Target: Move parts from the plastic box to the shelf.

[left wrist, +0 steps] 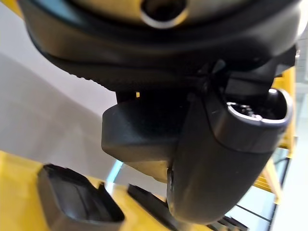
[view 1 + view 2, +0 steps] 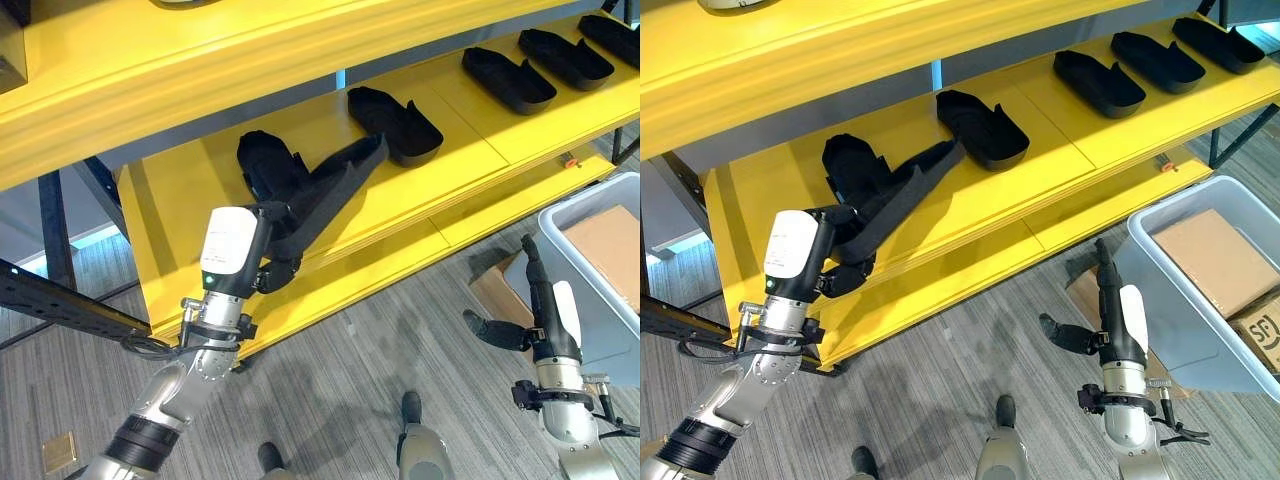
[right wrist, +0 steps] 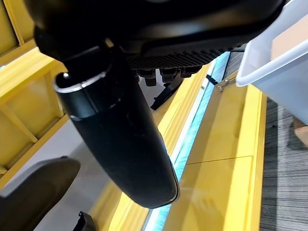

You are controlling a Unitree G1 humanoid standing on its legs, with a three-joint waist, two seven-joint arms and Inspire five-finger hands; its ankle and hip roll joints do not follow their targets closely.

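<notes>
Yellow shelving (image 2: 180, 215) is standing over a grey plank floor (image 2: 360, 370), its lower shelf carrying a row of black moulded parts. At the shelf's left end the left hand (image 2: 272, 232) is reaching in, fingers curled around a long black part (image 2: 330, 185) that is held aslant above the shelf, its far tip in the air near a black tray-shaped part (image 2: 395, 122). Three more black parts (image 2: 508, 78) are sitting further right along the shelf. Lower right, the right hand (image 2: 530, 300) is hanging with fingers straight and thumb spread, grasping nothing, just beside the pale plastic box (image 2: 570, 250), which is holding a cardboard piece (image 2: 612, 250).
</notes>
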